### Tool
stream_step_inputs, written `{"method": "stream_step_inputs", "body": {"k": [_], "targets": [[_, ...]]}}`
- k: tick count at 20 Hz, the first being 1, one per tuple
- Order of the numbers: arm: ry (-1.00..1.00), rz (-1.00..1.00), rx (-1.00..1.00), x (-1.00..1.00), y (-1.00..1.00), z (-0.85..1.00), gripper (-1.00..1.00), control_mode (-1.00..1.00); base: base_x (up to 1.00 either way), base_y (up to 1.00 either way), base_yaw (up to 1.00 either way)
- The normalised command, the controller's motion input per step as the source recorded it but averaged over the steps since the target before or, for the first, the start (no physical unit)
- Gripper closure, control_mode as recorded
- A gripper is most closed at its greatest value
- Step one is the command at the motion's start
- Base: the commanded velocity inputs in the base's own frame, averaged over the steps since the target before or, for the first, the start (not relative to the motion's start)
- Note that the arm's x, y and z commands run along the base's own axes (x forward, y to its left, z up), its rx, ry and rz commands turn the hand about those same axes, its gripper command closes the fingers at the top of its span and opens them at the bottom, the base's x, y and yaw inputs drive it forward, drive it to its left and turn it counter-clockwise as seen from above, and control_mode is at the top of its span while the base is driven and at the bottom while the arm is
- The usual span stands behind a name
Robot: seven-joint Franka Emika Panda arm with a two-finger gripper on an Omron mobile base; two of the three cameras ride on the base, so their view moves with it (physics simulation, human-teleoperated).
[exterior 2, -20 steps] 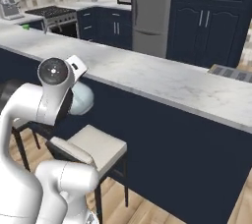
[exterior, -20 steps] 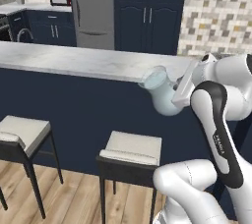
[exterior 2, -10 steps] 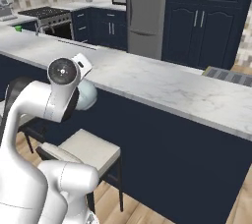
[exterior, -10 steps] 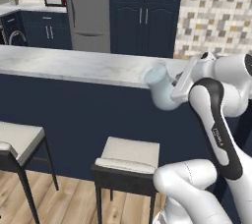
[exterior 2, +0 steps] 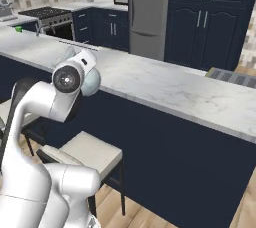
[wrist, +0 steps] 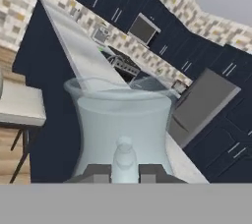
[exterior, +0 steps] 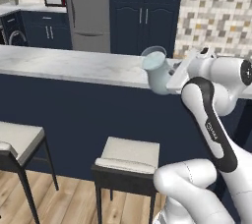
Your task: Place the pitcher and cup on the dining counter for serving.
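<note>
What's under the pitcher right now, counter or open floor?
The pitcher, held by the gripper, hangs at the dining counter edge; its belly overlaps the navy side. Its base is visible.

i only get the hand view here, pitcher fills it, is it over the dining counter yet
Observer: Left base view: the pitcher hangs level with the front edge of the dining counter, not set down.
Operator: is the hand actually holding it
Observer: Yes, the hand is shut on its handle, pitcher tilted.
Operator: where's the cup
Observer: Right base view: a small green thing, likely the cup, sits far along the counter.
Operator: anything under the pitcher
Observer: A cushioned stool stands below it.
</note>
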Motion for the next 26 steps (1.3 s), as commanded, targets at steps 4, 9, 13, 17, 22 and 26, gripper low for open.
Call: {"method": "stream_step_inputs", "body": {"k": [4, 9, 13, 17, 22, 26], "targets": [[0.09, -0.05, 0.18, 0.61, -0.01, 0.24, 1.00, -1.00, 0.00, 0.00, 0.00], [0.11, -0.04, 0.26, 0.54, -0.20, 0.09, 1.00, -1.00, 0.00, 0.00, 0.00], [0.10, 0.00, 0.36, 0.47, -0.41, 0.00, 1.00, -1.00, 0.00, 0.00, 0.00], [0.03, 0.00, 0.38, 0.52, -0.32, 0.00, 1.00, -1.00, 0.00, 0.00, 0.00], [0.00, 0.00, 0.26, 0.69, -0.20, 0.00, 1.00, -1.00, 0.00, 0.00, 0.00], [-0.01, -0.02, 0.06, 0.68, -0.03, 0.00, 1.00, -1.00, 0.00, 0.00, 0.00]]}}
